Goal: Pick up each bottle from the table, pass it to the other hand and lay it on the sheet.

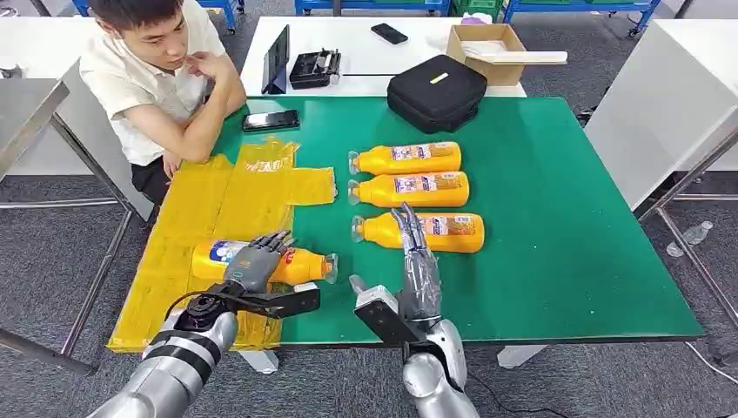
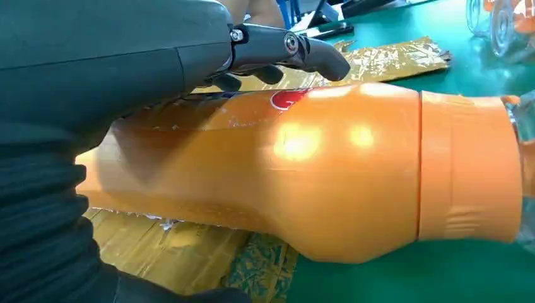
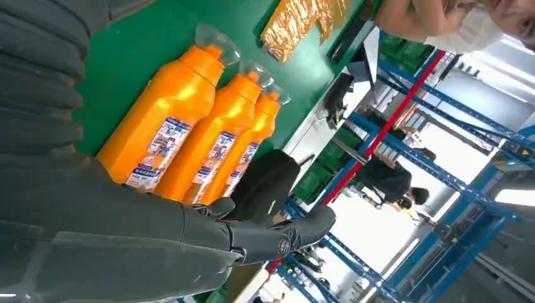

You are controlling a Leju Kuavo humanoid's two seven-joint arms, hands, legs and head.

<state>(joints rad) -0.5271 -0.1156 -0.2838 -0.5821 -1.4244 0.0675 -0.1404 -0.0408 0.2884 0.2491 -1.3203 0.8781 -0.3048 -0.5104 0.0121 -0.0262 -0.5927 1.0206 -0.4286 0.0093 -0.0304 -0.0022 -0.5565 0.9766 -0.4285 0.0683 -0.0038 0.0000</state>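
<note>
Bottle (image 1: 261,264) lies on the yellow sheet (image 1: 209,205) under the left hand's (image 1: 252,261) fingers (image 2: 303,50); right hand's (image 1: 416,261) fingers straight, empty

No text could be read. The orange plastic bottles (image 1: 409,158) in the centre of the head view carried blue-and-white labels (image 1: 424,152), their print too small to make out. A red emblem (image 2: 289,98) showed on the orange bottle (image 2: 328,170) under the left hand, upper middle of the left wrist view, illegible.
</note>
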